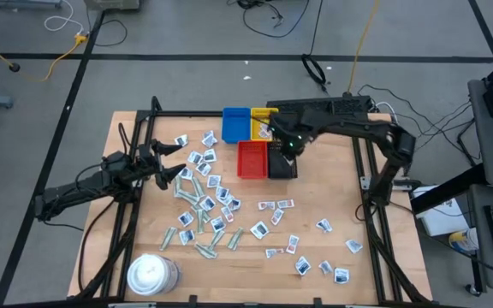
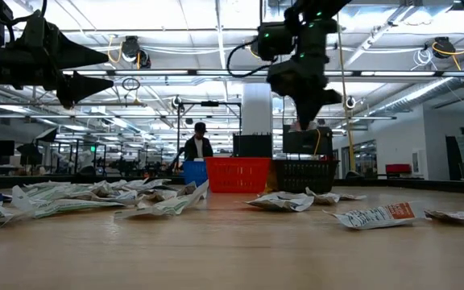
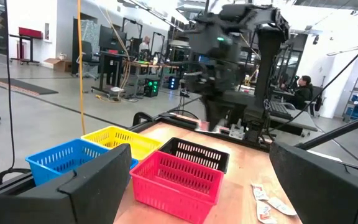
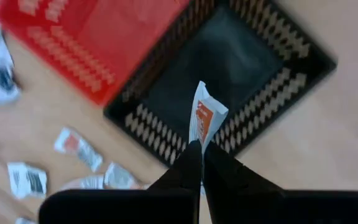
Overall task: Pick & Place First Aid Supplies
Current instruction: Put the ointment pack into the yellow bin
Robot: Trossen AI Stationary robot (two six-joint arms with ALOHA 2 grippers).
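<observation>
An orange-marked packet (image 4: 201, 121) is pinched in the right end effector (image 4: 201, 149), carried above the black tray (image 4: 253, 81); release is called for next; the left end effector (image 1: 171, 161) waits spread over the scattered packets (image 1: 208, 201).

Dozens of small flat wrapped packets (image 1: 204, 201), white squares and pale strips, lay scattered across the desk (image 1: 315, 265). One white packet with an orange mark (image 4: 202, 121) hung upright, pinched above the black tray (image 4: 229, 68).
</observation>
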